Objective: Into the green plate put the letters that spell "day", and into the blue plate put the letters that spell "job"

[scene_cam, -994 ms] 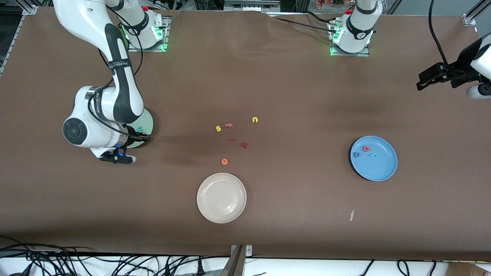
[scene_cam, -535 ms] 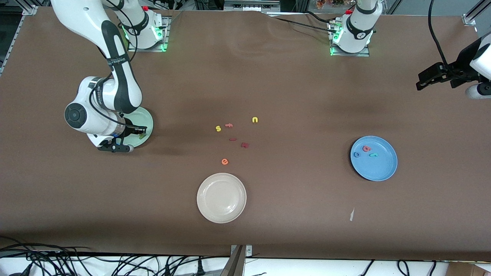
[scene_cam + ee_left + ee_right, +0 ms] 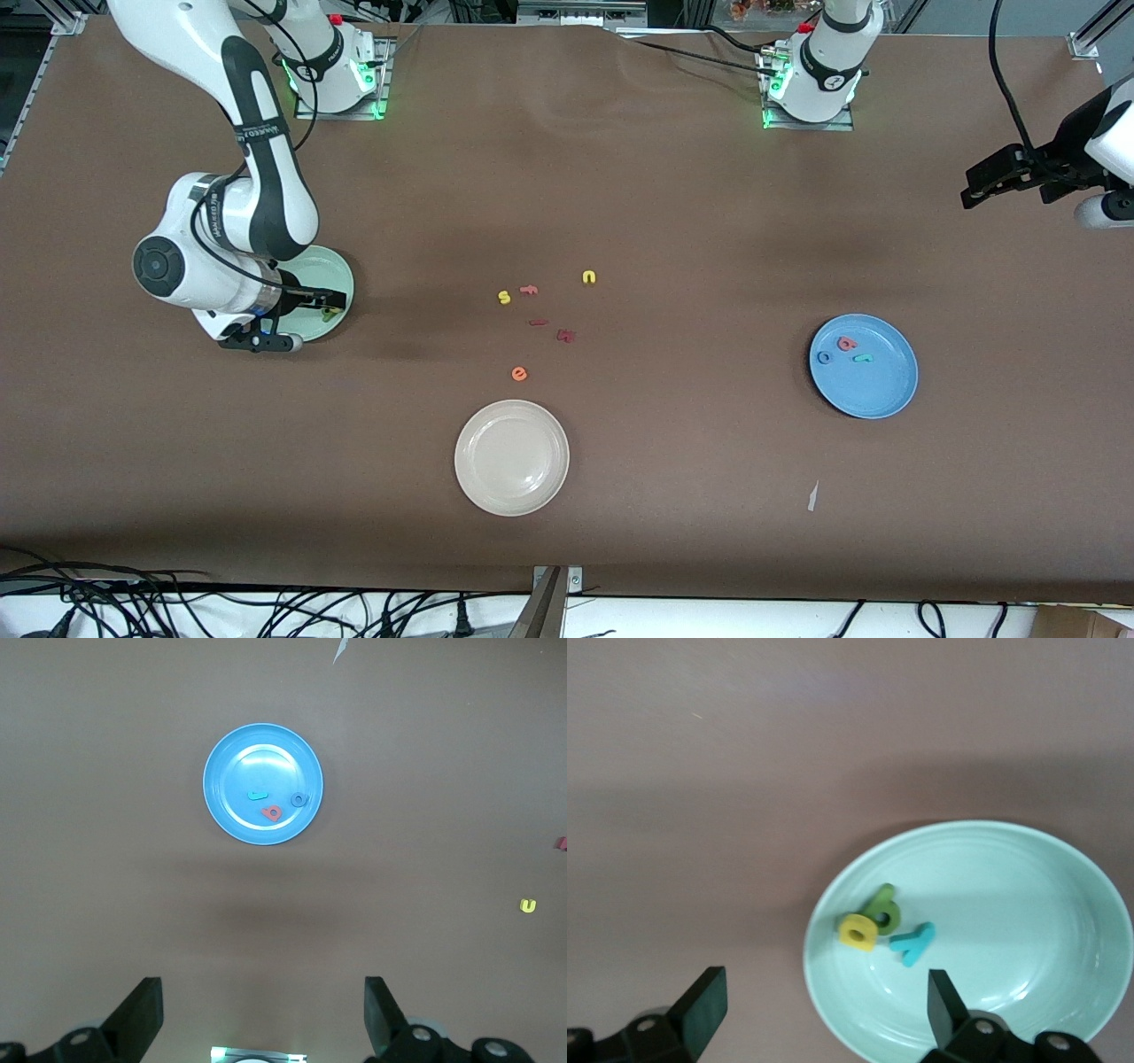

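The green plate (image 3: 342, 276) (image 3: 1028, 904) lies toward the right arm's end of the table. In it lie a green "d" (image 3: 858, 932), a yellow "a" (image 3: 883, 908) and a teal "y" (image 3: 913, 943), close together. My right gripper (image 3: 321, 303) (image 3: 824, 997) hangs open just above the plate's rim, holding nothing. The blue plate (image 3: 877, 390) (image 3: 239, 762) holds a teal "j" (image 3: 863, 359) (image 3: 258, 796), a blue "o" (image 3: 824, 358) (image 3: 299, 800) and a salmon "b" (image 3: 847, 344) (image 3: 273, 814). My left gripper (image 3: 979, 182) (image 3: 263, 992) waits open and empty, high over the left arm's end of the table.
A cream-white plate (image 3: 511, 457) stands nearest the front camera at mid-table. Loose letters lie mid-table: a yellow "s" (image 3: 504, 298), a yellow "n" (image 3: 589, 277), an orange "e" (image 3: 519, 374) and dark red letters (image 3: 565, 335). A paper scrap (image 3: 812, 496) lies near the front edge.
The right arm has shifted a little away from the front camera over the green plate, and its gripper has opened. The left arm has not moved.
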